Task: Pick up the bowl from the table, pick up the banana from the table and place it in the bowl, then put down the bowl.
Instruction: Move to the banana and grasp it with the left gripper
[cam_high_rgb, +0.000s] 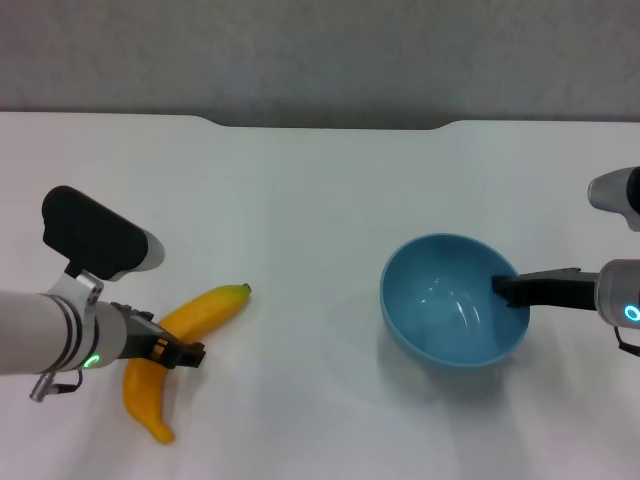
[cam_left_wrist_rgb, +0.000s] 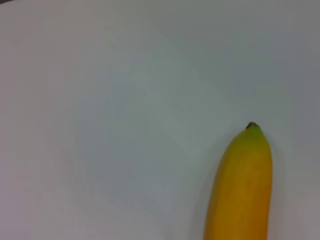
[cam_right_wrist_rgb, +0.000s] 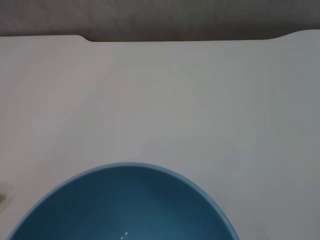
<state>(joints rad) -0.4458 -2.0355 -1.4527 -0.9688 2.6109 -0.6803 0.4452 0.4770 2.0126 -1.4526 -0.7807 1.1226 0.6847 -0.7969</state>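
1. Spreading across the whole head view is the white table (cam_high_rgb: 320, 200), with a shallow notch cut in its far edge and a grey wall running behind it.
2. Reaching in from the left side, the left gripper (cam_high_rgb: 180, 353) is sitting over the middle of the banana (cam_high_rgb: 205, 312); whether its fingers are closing on the fruit cannot be told.
3. Lying on the table at the left, the banana is curving from its near end up to its tip, which is pointing toward the centre; the left wrist view is showing that tip against bare white table.
4. Sitting right of centre is the light-blue bowl (cam_high_rgb: 452, 300), well apart from the banana.
5. Coming in from the right edge, the right gripper (cam_high_rgb: 512, 290) is clamping the bowl's right rim.
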